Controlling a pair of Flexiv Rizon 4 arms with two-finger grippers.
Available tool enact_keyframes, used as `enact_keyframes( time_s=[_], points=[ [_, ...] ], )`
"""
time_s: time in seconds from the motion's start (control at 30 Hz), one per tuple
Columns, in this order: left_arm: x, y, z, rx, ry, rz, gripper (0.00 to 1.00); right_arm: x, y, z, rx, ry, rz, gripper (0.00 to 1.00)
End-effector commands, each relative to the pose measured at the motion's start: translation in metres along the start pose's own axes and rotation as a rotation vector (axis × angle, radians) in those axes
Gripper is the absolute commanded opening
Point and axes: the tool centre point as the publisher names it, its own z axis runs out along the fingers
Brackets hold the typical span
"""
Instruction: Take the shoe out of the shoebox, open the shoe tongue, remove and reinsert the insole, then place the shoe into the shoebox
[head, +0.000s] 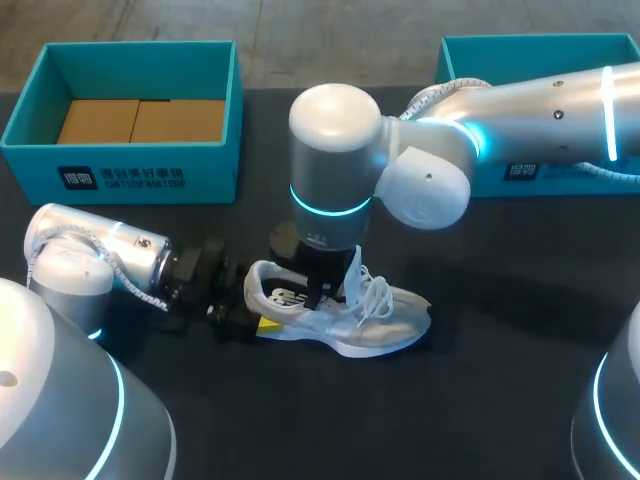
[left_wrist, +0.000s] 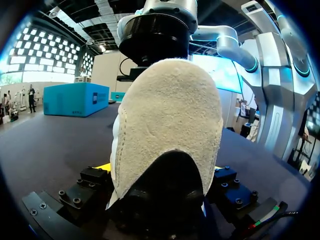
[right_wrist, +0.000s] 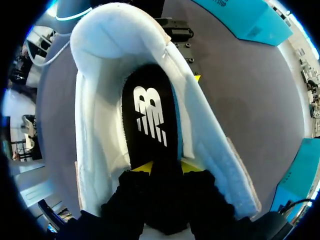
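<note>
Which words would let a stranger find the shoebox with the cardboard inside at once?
On the dark table, two open teal cardboard boxes stand along the far edge. Take the left box. Only it shows brown cardboard on its bottom; the right arm partly covers the right box.

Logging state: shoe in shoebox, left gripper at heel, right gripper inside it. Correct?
No: head view shows the shoe on the table, in front of the shoebox. Left gripper at its heel, right gripper inside it: both correct.
</note>
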Motion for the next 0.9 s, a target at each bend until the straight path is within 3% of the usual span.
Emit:
enact_keyframes(
  time_s=[0.03,0.47,0.9],
  points=[
    [-0.001,0.003,-0.002,0.0,-0.003,-0.001,0.0,0.025,-0.003,0.059,-0.004,0.003,0.005,0.28],
    [-0.001,0.003,-0.002,0.0,-0.003,-0.001,0.0,0.04,-0.001,0.069,0.024,0.042,0.017,0.29],
    [-0.001,0.003,-0.002,0.0,-0.003,-0.001,0.0,0.023,0.0,0.031,0.028,-0.11,0.055,0.36]
  ],
)
